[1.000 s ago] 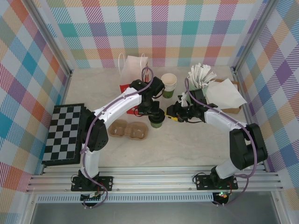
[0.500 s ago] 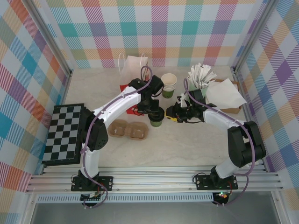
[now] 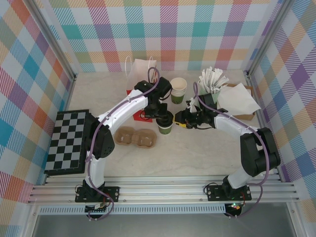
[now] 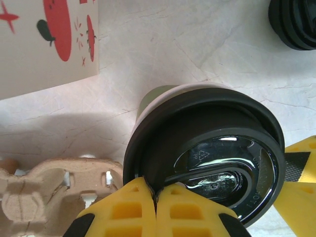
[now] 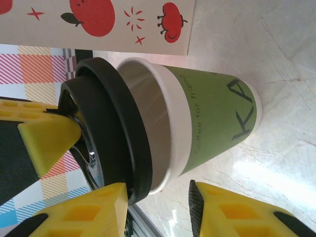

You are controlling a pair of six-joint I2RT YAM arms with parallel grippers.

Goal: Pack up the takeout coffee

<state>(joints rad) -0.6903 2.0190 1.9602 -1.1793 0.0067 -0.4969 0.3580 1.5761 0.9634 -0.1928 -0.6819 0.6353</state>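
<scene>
Near the middle of the pale marbled tabletop (image 3: 197,153), the small cream-and-green paper cup of takeout coffee (image 3: 166,128) is seen from above between the two grippers. It is placed just beyond the brown moulded-cardboard cup carrier (image 3: 137,137) and on the near side of the white paper bag printed with red apples (image 3: 140,71). A stack of lidless cream-and-green cups (image 3: 178,88) is set a little further back. From that height the left gripper (image 3: 162,117) is shown over the cup and the right gripper (image 3: 180,120) just beside it, but how the round black plastic lid (image 4: 197,128) sits cannot be told. That is supplied by the right wrist view: the lid is tilted, raised off the cream rim on one side, so that the cup's open mouth is exposed. The left gripper's yellow fingers (image 5: 44,136) are shown there pinched on the lid, and in the left wrist view its fingertips (image 4: 133,210) are pressed together at the lid's rim. The right gripper's jaws are held apart beside the cup's wall, with nothing clamped between them; whether one finger touches the lid's edge cannot be told. A dark ribbed round object (image 4: 296,22) is caught at the corner of the left wrist view, too cropped to be named
</scene>
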